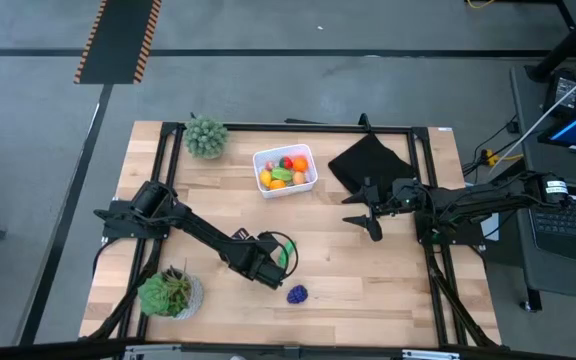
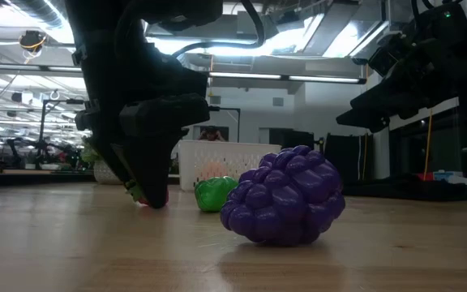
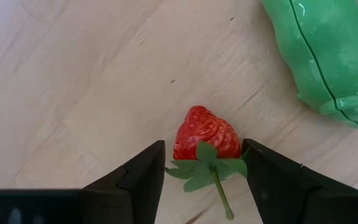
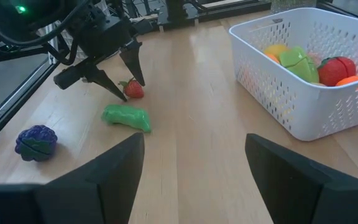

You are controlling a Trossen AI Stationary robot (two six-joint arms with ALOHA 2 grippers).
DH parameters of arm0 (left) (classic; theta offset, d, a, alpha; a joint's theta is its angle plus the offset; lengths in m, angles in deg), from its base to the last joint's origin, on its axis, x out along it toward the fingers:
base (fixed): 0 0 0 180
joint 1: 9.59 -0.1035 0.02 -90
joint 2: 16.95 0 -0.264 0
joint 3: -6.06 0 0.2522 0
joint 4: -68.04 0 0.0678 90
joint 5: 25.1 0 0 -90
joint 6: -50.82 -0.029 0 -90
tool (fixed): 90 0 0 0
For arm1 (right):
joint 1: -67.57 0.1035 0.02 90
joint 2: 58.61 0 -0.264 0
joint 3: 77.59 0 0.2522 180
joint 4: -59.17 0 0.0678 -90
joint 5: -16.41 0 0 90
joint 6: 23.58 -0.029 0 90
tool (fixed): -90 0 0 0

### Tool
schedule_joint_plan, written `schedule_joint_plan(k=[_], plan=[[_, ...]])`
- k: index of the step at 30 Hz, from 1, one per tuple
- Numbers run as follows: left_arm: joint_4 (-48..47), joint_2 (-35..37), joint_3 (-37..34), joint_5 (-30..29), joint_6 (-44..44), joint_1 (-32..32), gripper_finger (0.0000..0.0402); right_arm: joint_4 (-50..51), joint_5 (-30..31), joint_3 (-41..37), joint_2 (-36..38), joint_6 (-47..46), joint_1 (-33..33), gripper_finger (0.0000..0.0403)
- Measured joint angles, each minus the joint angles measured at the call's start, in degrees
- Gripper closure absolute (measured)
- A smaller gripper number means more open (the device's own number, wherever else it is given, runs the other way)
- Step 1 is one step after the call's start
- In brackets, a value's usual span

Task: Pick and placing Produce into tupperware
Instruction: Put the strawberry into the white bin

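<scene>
Left claw [image 3: 204, 177] is reaching down onto the pale wooden worktop [image 1: 368, 280], its two dark fingers standing partly open on either side of a small red toy strawberry with a green leafy stem [image 3: 206, 140], not clamped on it. A green toy vegetable [image 4: 126, 117] is lying just beside it, and a purple toy grape bunch [image 1: 297, 294] is sitting farther from it. The white perforated plastic tub [image 1: 284, 171] is standing far off, holding other produce. Right claw [image 1: 368, 208] is hanging open at the right.

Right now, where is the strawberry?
The strawberry lies on the table between the left gripper's open fingers, beside the green pepper.
</scene>
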Motion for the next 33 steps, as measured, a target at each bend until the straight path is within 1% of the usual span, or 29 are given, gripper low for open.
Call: schedule_joint_plan(k=[5, 8, 11, 17, 20, 27, 30, 33], plan=[[0.02, -0.02, -0.02, -0.05, -0.01, 0.0, 0.0194, 0.0, 0.0, 0.0, 0.0, -0.02, 0.0, 0.0121], [0.09, -0.04, -0.02, -0.03, -0.01, 0.0, 0.02, 0.0, -0.02, 0.0, 0.0, -0.02, 0.0, 0.0121], [0.28, -0.07, -0.02, 0.03, -0.01, 0.0, 0.0217, 0.02, -0.01, 0.0, 0.0, -0.02, 0.0, 0.0121], [0.52, -0.11, -0.02, 0.1, -0.01, 0.0, 0.0268, 0.01, -0.02, 0.0, 0.0, -0.02, 0.0, 0.0121], [0.48, -0.11, 0.0, 0.16, -0.01, 0.0, 0.0284, 0.02, -0.02, 0.0, 0.0, -0.04, 0.0, 0.0121], [0.37, -0.11, 0.0, 0.51, -0.03, 0.0, 0.0278, 0.02, -0.02, 0.0, 0.0, -0.04, 0.0, 0.0121], [0.26, -0.11, 0.0, 0.54, -0.32, 0.0, 0.0288, 0.02, -0.02, 0.0, 0.0, -0.08, -0.01, 0.0121], [0.19, -0.11, 0.0, 0.98, -1.68, -0.07, 0.0288, 0.02, -0.02, 0.0, 0.0, -0.09, -0.01, 0.0121]])
